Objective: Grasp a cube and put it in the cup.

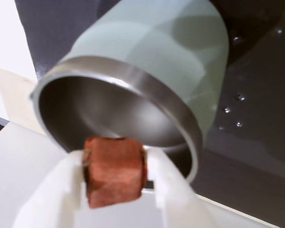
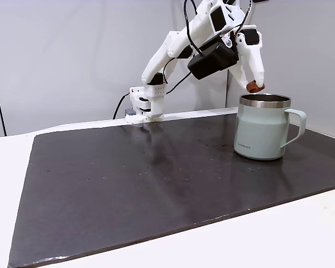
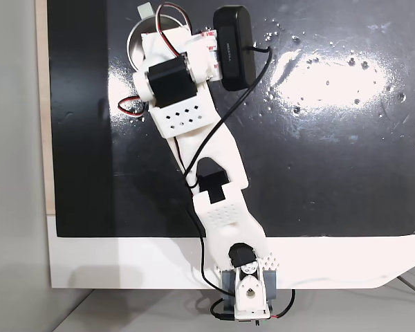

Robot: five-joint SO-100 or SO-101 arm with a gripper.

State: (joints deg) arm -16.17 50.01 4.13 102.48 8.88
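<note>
Gripper closed narrowly on the cube, white fingers pressing it from both sides in the wrist view. Cube: small, reddish-brown, rough-textured, roughly cubic with slightly uneven edges. It hangs in the air just above the near edge of the cup's rim, not touching it.

In a fixed view the cube shows as a small brown lump at the gripper tip, directly over the cup at the left part of its mouth.

Cup: pale sage-green wall, bare steel rim, steel inside, nothing seen in it. Handle points right in that fixed view; small dark lettering low on the wall. It stands upright on a dark mat, which lies on a white table.

From above, the arm covers most of the cup; a black camera box sits beside the wrist.
</note>
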